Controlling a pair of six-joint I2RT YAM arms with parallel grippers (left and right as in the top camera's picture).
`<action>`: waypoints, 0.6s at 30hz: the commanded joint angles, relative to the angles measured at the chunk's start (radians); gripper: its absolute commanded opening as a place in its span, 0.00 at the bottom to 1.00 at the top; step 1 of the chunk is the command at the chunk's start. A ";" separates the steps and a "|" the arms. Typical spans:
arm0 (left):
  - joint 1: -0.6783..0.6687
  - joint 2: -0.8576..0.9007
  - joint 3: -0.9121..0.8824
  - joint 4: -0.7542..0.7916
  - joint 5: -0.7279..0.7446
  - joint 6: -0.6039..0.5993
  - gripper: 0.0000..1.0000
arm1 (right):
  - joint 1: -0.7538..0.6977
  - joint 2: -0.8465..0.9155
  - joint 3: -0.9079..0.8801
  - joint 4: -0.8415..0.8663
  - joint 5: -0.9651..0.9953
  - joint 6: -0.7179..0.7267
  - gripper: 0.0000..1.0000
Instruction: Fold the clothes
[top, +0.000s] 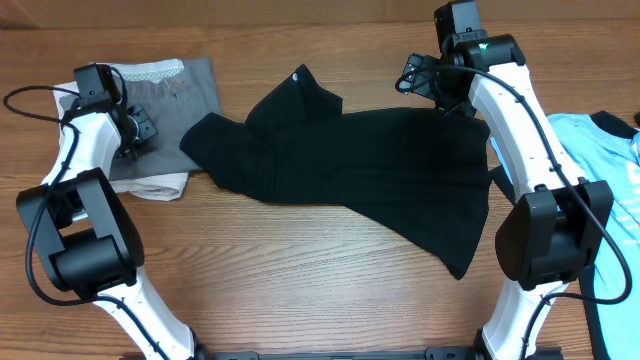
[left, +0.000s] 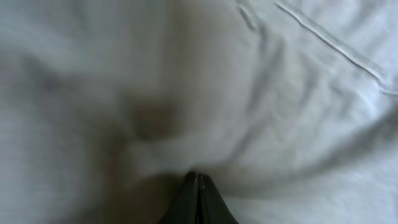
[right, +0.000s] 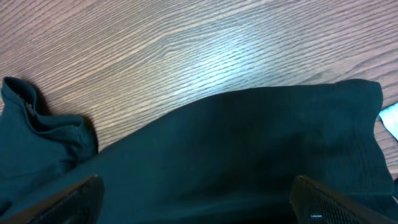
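The black shirt lay spread out in the middle of the brown wooden surface. It was not flat. It was crumpled and lumpy, with a pointed collar part sticking up at the far side and one long corner hanging down toward the near right. The cloth looked soft and plain, and there was a tiny pale mark near the collar. Through the right wrist camera the same black shirt filled the lower half of the view like a smooth, dark hill, and its folded collar sat at the left edge. The surface beyond it showed long wavy wood lines and a shiny spot of light. The right tool was open wide, one finger at each lower corner, right above the shirt and holding nothing. A light blue shirt with black trim lay at the far right edge, partly out of view. On the left side sat a pile of grey cloth with a pale lacy strip along its top and a white bit poking out below. The left tool was closed tight, its two dark tips pressed together into a point. It sat right against soft, wrinkly, pale cloth with a stitched seam line. The picture was too blurry to tell whether any cloth was pinched.
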 joint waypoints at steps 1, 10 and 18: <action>0.063 0.019 -0.044 0.020 -0.084 0.020 0.04 | 0.001 0.008 0.008 0.001 -0.021 -0.003 1.00; 0.167 0.019 -0.047 0.078 -0.084 0.160 0.04 | 0.001 0.008 0.008 0.001 -0.020 -0.004 1.00; 0.214 0.019 -0.047 0.169 -0.102 0.251 0.04 | 0.001 0.008 0.008 0.001 -0.020 -0.004 1.00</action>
